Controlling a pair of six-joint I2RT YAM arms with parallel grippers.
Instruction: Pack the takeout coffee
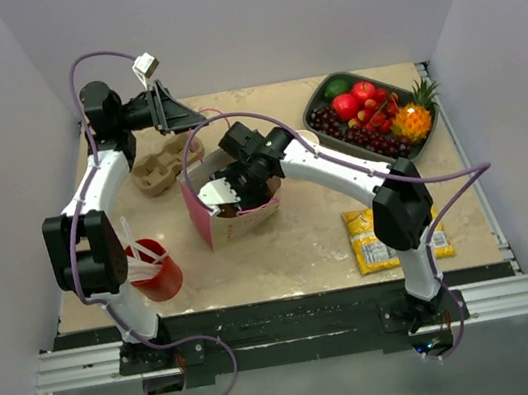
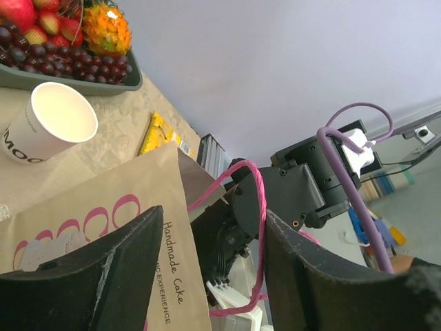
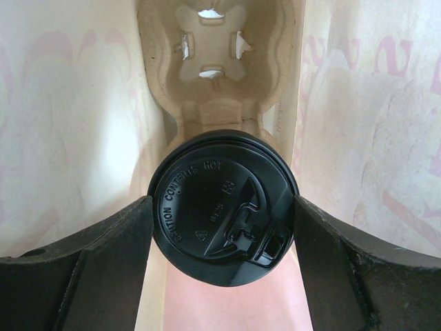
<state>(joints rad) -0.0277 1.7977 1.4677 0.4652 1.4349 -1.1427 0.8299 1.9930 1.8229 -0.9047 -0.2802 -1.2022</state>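
Inside the paper bag (image 1: 203, 224), the right gripper (image 3: 222, 210) is clamping the takeout coffee (image 3: 224, 234) near its top (probably light, with crushable walls, stiffest there).

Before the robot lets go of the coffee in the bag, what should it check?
1. Round black plastic lid on the takeout coffee: ok, it is on and looks level.
2. Right hand hold: ok, its fingers press both sides of the lid.
3. Coffee inside the pink-printed brown paper bag: ok, bag walls show on both sides.
4. Coffee seated in the moulded brown cardboard cup carrier: cannot tell, the lid hides what is beneath.
5. Left hand out of the way: ok, open, empty, outside the bag.
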